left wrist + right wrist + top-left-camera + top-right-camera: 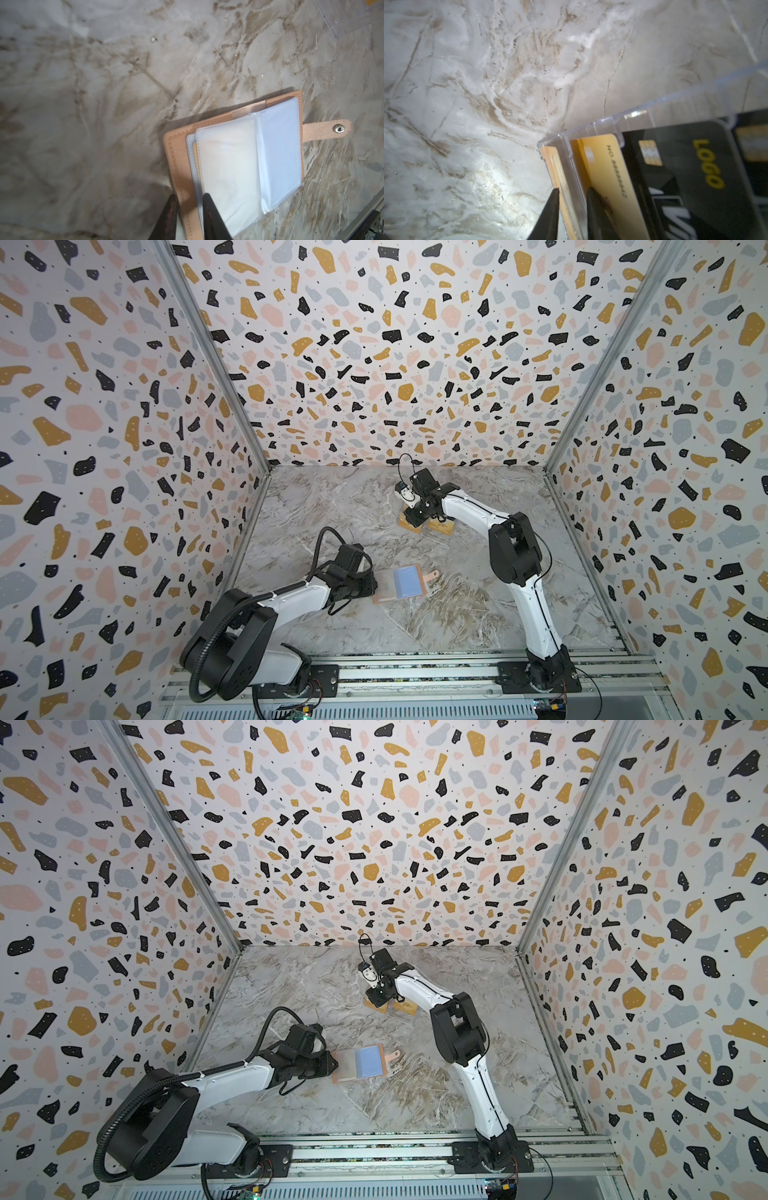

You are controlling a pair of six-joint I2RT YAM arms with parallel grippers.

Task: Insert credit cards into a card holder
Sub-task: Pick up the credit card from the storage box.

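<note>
1. Open on the marble surface [332, 506]: in both top views the card holder [401, 585] [362, 1065] lies flat near the front, its pale sleeves up. The left pincer [372, 587] meets the holder's edge on the left arm's side. From above, the black wrist hides how the jaws stand.
2. The left wrist view supplies that. The left pincer [189, 195] straddles the stitched cover edge of the card holder [178, 158], with one finger outside the cover and the other on top of the sleeves [228, 162]. The metal stud [340, 129] on the strap [320, 132] is plain here and too small to make out from above.
3. Farther back, well apart from the holder, the right pincer [413, 519] is down at a clear stand [436, 537]. In the top views the credit cards [441, 526] show only as gold slivers either side of it.
4. In the right wrist view the right pincer [572, 188] straddles the front card [553, 166], which stands in the front slot of the stand [591, 126], and a clear divider. Its jaws are a little apart. Whether they press on the card cannot be told.
5. A second card [604, 166] stands in the next slot, and behind it are black cards [685, 166] lettered "LOGO", unseen from above.
</note>
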